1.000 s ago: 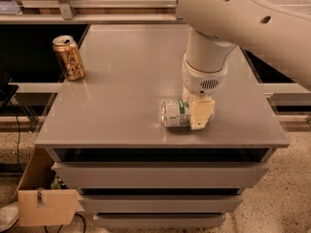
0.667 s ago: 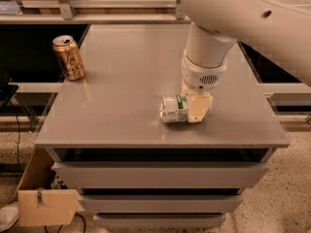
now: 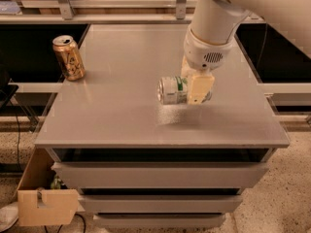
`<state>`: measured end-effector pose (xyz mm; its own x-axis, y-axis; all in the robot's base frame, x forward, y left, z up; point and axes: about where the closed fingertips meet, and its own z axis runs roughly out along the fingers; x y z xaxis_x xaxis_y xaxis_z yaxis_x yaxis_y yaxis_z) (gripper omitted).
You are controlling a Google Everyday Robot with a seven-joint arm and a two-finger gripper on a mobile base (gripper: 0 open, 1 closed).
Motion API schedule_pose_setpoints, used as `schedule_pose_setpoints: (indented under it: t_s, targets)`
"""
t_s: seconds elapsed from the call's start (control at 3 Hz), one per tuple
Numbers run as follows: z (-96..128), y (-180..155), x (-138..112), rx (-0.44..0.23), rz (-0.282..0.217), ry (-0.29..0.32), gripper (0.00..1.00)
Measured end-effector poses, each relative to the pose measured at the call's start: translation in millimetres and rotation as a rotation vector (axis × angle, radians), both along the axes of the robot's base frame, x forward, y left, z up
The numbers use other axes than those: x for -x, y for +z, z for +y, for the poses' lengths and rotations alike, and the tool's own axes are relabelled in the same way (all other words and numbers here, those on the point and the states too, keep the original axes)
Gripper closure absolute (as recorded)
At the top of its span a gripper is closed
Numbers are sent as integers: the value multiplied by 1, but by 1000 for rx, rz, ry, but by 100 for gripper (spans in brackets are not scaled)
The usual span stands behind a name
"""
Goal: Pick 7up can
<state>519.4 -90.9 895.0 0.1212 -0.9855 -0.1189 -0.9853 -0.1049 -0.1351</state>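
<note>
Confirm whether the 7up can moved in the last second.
Yes. The 7up can, clamped in the gripper, rose off the table: it sits nearer the unmoved gold can's level, with its shadow below.

Cans: two in all
7up can (image 3: 171, 90): one, lying sideways, clamped between the jaws
Gold-brown can (image 3: 69, 58): one, upright at the surface's far-left edge
Gripper (image 3: 193, 85): one, over the surface's right half
Surface (image 3: 121, 115): one
Cardboard box (image 3: 46, 207): one, on the floor, lower left
</note>
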Motion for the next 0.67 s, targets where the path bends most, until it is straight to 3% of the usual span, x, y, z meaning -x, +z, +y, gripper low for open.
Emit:
schedule_pose_setpoints:
  t_s: [0.33,0.67]
  targets:
    - [12,38,-4,-22,-51,27,100]
    - [14,41,-3,-24,-48,31,100]
